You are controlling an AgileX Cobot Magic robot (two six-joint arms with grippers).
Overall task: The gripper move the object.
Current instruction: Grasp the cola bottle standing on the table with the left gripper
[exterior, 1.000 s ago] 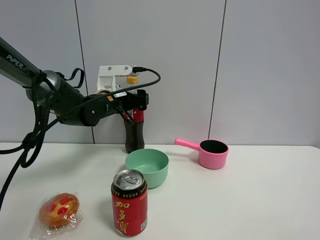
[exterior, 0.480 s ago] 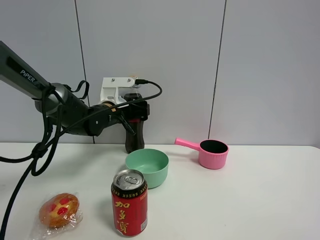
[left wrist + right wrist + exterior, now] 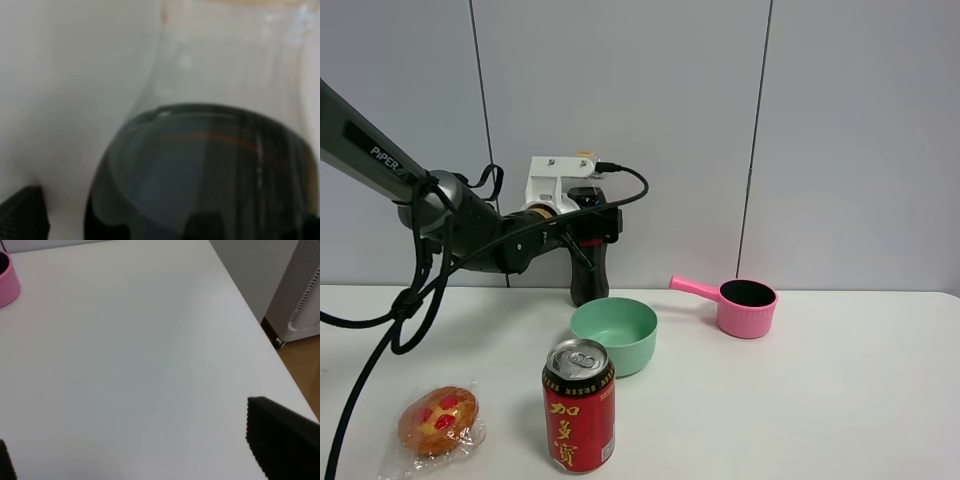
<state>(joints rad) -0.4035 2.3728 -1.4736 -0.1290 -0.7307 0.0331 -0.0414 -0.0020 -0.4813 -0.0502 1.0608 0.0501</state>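
The step in hand looks like the grasp itself: the left end effector (image 3: 588,225) has reached the bottle (image 3: 588,284) and sits level with its upper part, covering the label in the high view. The bottle stands upright at the back of the tabletop (image 3: 820,400), just behind the bowl (image 3: 613,335), with its base apparently on the surface. In the left wrist view the bottle (image 3: 200,165) fills nearly everything, showing the cola line and the clear shoulder above it. Only one dark finger (image 3: 22,215) shows at the edge, beside the bottle. So the jaws appear to flank the bottle closely, but they are still wide open and not pressing on it. The next move would be to close firmly, then lift straight up so the base clears the bowl's rim before any sideways travel. The tall bottle could tip if dragged. The right end effector (image 3: 142,452) has its fingers spread wide and holds nothing, above bare tabletop.
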